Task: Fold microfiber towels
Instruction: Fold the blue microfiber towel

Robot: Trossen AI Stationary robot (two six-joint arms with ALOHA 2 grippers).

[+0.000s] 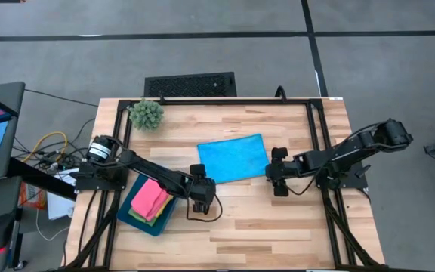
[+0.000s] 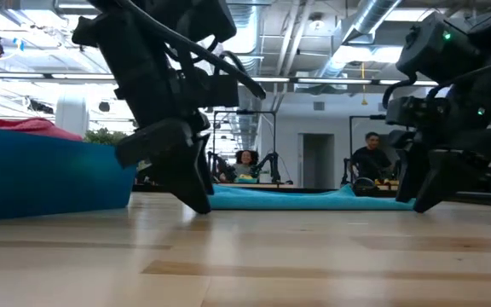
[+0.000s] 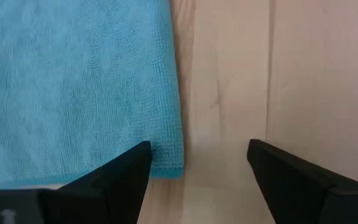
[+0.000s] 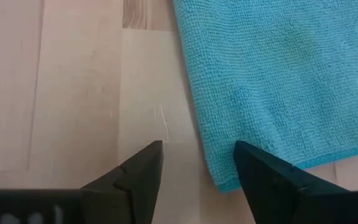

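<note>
- On the wooden table (image 1: 278,227), near its middle, the light blue towel (image 1: 232,159) lies spread flat, slightly turned against the table's edges.
- At the towel's near left corner sits the left gripper (image 1: 201,190), low over the table. Its fingers (image 3: 114,177) are spread wide and hold nothing; in the left wrist view one finger overlaps the towel's (image 3: 73,87) corner, the other stands over bare wood.
- At the towel's near right corner sits the right gripper (image 1: 277,175), also low. Its fingers (image 4: 132,177) are wide apart and empty; in the right wrist view the towel's (image 4: 278,81) corner lies between and just ahead of them.
- From table height both grippers, left (image 2: 186,170) and right (image 2: 429,179), reach down close to the surface, with the blue towel (image 2: 297,199) a thin strip between them. Whether the tips touch the wood I cannot tell.
- Left of the left gripper, a dark teal tray (image 1: 127,214) at the table's edge holds a stack of towels: the pink towel (image 1: 149,198) on top, a yellow towel (image 1: 139,214) and a green towel (image 1: 133,209) showing only as edges beneath it.
- A spiky green plant ball (image 1: 146,114) rests near the far left corner, well apart from the towels.
- Beyond the table, two people (image 2: 366,156) sit in the room.
</note>
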